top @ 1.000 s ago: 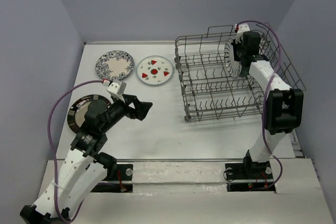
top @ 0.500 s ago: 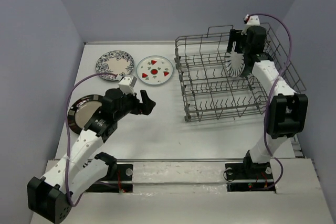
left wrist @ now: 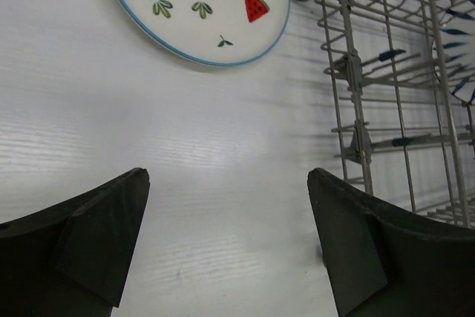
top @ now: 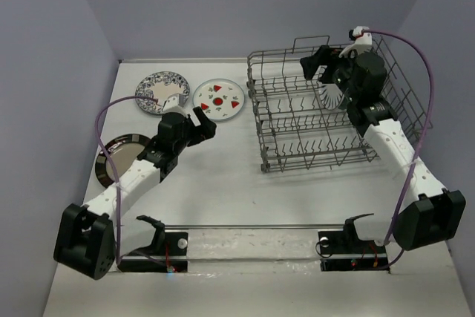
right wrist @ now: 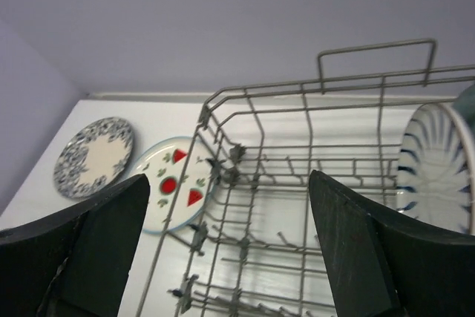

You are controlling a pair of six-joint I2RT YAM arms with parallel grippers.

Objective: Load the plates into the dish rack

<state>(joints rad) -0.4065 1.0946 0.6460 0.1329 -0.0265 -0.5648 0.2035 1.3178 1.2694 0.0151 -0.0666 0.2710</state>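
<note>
On the right half of the bench: the dish rack stands close to the right edge.
Location, striped plate: upright on its rim inside the rack, toward the far right corner of the bench; no jaws touch it.
State, right gripper: above the far side of the rack, just beside the striped plate; jaws spread wide, grasping nothing.
State, left gripper: low over the bench, near the fruit plate; jaws spread wide, empty.
Location, plates on the bench: the fruit plate lies flat near the far edge, just beside the rack. The floral plate lies flat toward the far left corner. The dark plate lies flat at the left edge.
Fault, push instead of pick: a flat plate offers only a thin rim. Jaws that meet it too high are likely to slide it against the rack.
Fault, dislodged load: the right gripper may clip a tine or tip the striped plate as it clears the rack.
Obscured, dark plate: partly covered by the left arm.
Obscured, seating: whether the striped plate sits between tines cannot be resolved.
Obscured, teal sliver: cut off behind the striped plate in the right wrist view, so it cannot be identified. No teal-grey plate is identifiable in any view.
</note>
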